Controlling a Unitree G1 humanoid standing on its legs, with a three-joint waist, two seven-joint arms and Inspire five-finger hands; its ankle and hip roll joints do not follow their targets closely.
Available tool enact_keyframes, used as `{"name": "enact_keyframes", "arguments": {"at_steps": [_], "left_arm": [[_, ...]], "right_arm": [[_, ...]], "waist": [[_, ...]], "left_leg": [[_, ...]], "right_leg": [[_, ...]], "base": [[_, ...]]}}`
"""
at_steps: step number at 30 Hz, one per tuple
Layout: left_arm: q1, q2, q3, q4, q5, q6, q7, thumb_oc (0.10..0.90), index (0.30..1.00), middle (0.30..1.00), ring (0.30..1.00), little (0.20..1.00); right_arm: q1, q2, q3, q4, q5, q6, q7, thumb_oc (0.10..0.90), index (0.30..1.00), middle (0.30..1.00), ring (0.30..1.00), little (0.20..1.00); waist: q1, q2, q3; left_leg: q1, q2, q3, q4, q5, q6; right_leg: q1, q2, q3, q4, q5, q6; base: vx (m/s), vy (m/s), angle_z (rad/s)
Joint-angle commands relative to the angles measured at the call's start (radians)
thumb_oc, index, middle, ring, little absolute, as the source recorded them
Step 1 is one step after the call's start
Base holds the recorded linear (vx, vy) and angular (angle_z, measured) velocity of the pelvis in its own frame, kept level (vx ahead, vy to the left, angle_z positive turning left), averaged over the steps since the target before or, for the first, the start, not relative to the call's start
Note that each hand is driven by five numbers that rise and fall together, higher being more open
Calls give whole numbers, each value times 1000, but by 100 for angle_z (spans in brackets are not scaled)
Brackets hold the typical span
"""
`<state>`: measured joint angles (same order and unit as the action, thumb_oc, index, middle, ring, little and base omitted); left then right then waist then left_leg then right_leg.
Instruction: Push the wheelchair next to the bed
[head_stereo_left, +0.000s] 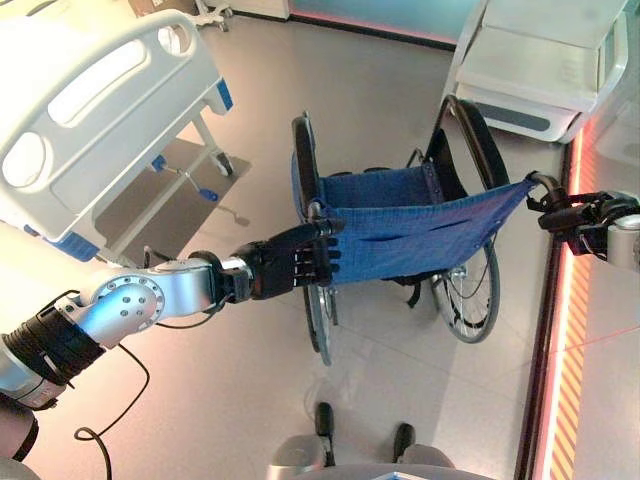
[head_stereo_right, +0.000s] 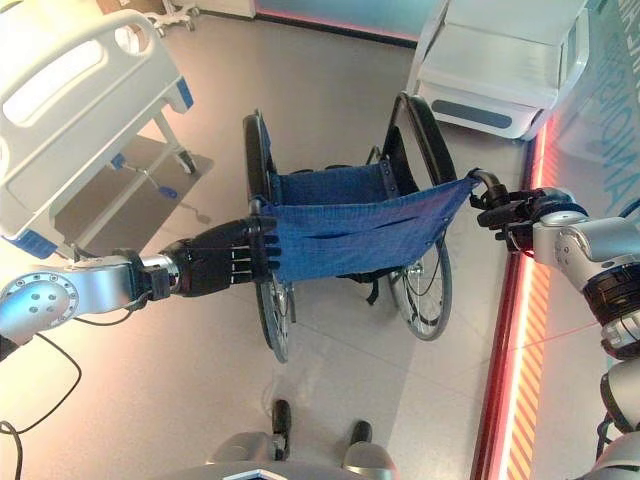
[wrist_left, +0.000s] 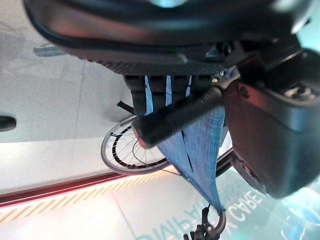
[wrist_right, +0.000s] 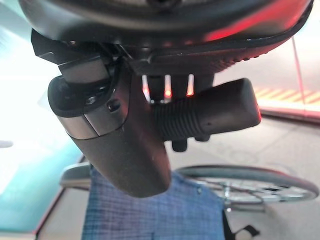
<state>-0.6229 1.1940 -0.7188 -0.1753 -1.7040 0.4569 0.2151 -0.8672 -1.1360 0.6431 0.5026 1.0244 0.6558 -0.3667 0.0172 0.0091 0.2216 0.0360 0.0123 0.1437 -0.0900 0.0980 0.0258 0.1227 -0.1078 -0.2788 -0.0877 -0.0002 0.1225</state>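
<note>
A wheelchair with a blue fabric back (head_stereo_left: 420, 225) and black wheels stands in the middle of the floor, facing away from me. My left hand (head_stereo_left: 290, 268) is closing on its left push handle (wrist_left: 175, 117). My right hand (head_stereo_left: 585, 220) is wrapped round the right push handle (wrist_right: 210, 112). A white hospital bed (head_stereo_left: 95, 105) with a moulded end board stands at the far left, apart from the wheelchair.
A second white bed or cabinet (head_stereo_left: 545, 65) stands at the far right, just beyond the wheelchair. A red-lit strip with hatched marking (head_stereo_left: 565, 380) runs along the floor on the right. Open floor lies between the wheelchair and the left bed.
</note>
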Motion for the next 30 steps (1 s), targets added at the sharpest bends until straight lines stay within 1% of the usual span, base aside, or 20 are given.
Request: {"name": "enact_keyframes", "arguments": {"at_steps": [1, 7, 11, 16, 20, 27, 30], "left_arm": [[-84, -104, 254, -82, -72, -221, -73, 400, 300, 300, 300, 300], [-60, -104, 284, -113, -57, -223, -43, 400, 300, 300, 300, 300], [-71, -109, 280, -108, -51, -227, -40, 400, 300, 300, 300, 300], [-71, -122, 279, -103, -32, -239, -32, 400, 300, 300, 300, 300], [-68, -135, 286, -105, -14, -250, 0, 400, 300, 300, 300, 300], [-39, -143, 335, -113, 14, -283, 66, 400, 300, 300, 300, 300], [-19, -141, 378, -108, 3, -301, 101, 400, 300, 300, 300, 300]], "right_arm": [[-57, -5, -28, -46, -46, -41, 3, 400, 300, 300, 300, 300], [-41, -9, -45, -52, -44, -45, -2, 400, 300, 300, 300, 300], [-56, -11, -39, -38, -43, -43, 10, 400, 300, 300, 300, 300], [-52, -2, -39, -25, -44, -56, 16, 400, 300, 300, 300, 300], [-52, 10, -41, -26, -32, -62, 14, 400, 300, 300, 300, 300], [-34, 17, -57, -68, -25, -83, 20, 400, 300, 300, 300, 300], [-29, 9, -71, -96, -16, -83, 38, 400, 300, 300, 300, 300]], "waist": [[10, 9, -61], [14, 7, -54], [14, 5, -49], [15, 4, -47], [15, 1, -45], [17, -6, -36], [17, -11, -30]], "left_leg": [[34, 24, 17, 3, -59, -86], [32, 25, 17, 3, -56, -86], [31, 25, 15, 3, -56, -87], [32, 25, 14, 3, -56, -87], [32, 26, 14, 3, -53, -87], [34, 40, 10, 3, -46, -93], [34, 59, 9, 11, -39, -100]], "right_leg": [[-31, -1, -6, 11, 41, 1], [-33, 0, -8, 13, 43, 0], [-34, 1, -9, 13, 44, -1], [-34, 2, -9, 14, 44, -1], [-37, 5, -6, 17, 43, -4], [-41, 23, 0, 25, 35, -13], [-48, 46, 4, 41, 20, -27]], "base": [[-15, -6, -3], [-5, -3, -1], [0, 0, 0], [0, 0, 0], [-5, -9, 0], [-18, -81, 0], [-20, -130, -1]]}}
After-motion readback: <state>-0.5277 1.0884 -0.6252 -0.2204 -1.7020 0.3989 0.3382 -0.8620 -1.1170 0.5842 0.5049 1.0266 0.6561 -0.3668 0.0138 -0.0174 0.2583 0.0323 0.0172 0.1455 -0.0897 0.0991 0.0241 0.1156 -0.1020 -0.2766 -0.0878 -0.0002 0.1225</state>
